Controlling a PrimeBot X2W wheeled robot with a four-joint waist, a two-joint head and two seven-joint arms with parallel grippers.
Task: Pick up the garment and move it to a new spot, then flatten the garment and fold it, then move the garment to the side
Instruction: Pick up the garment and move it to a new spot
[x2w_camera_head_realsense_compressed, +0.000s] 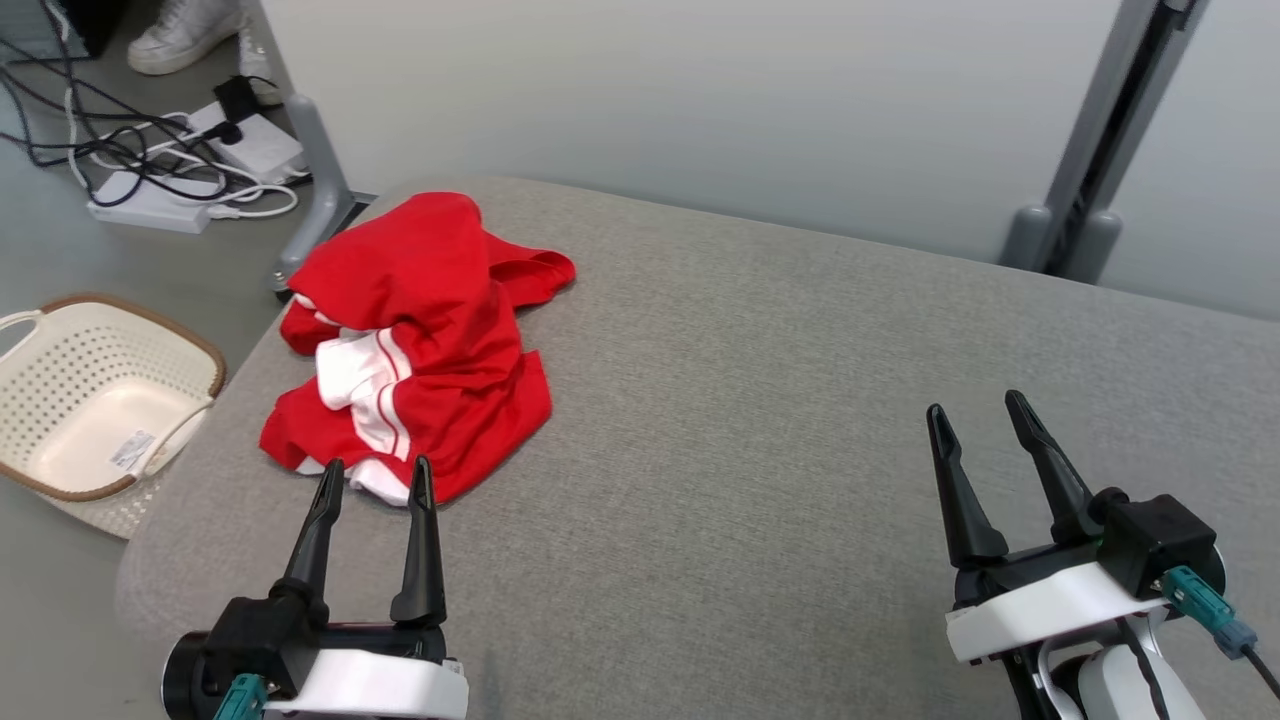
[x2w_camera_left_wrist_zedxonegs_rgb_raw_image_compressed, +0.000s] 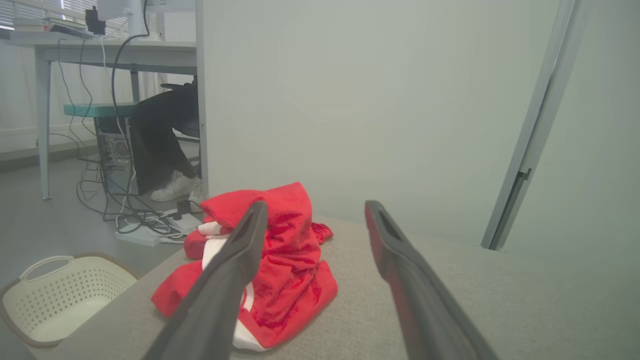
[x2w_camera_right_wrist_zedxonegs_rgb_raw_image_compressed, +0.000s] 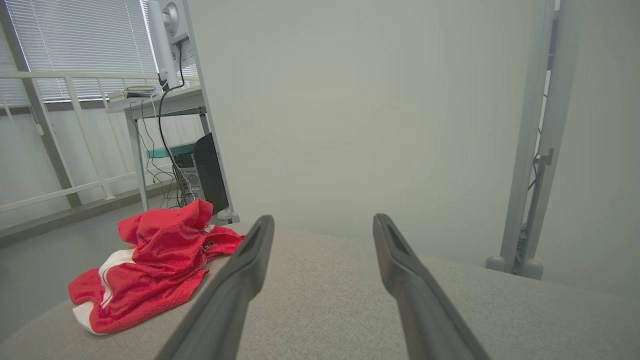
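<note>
A crumpled red garment (x2w_camera_head_realsense_compressed: 420, 340) with white panels lies bunched at the far left of the grey padded table (x2w_camera_head_realsense_compressed: 750, 380). My left gripper (x2w_camera_head_realsense_compressed: 377, 472) stands open just in front of the garment's near edge, fingers pointing at it, nothing between them. In the left wrist view the garment (x2w_camera_left_wrist_zedxonegs_rgb_raw_image_compressed: 290, 260) sits behind the left finger. My right gripper (x2w_camera_head_realsense_compressed: 980, 410) is open over bare table at the lower right, far from the cloth. The right wrist view shows the garment (x2w_camera_right_wrist_zedxonegs_rgb_raw_image_compressed: 155, 260) off to the left, beyond its open fingers.
A cream perforated basket (x2w_camera_head_realsense_compressed: 90, 400) stands on the floor left of the table. Cables and power strips (x2w_camera_head_realsense_compressed: 190, 150) lie on the floor beyond it, near a person's white shoe (x2w_camera_head_realsense_compressed: 180, 35). A grey post (x2w_camera_head_realsense_compressed: 1100, 130) rises behind the table's far right.
</note>
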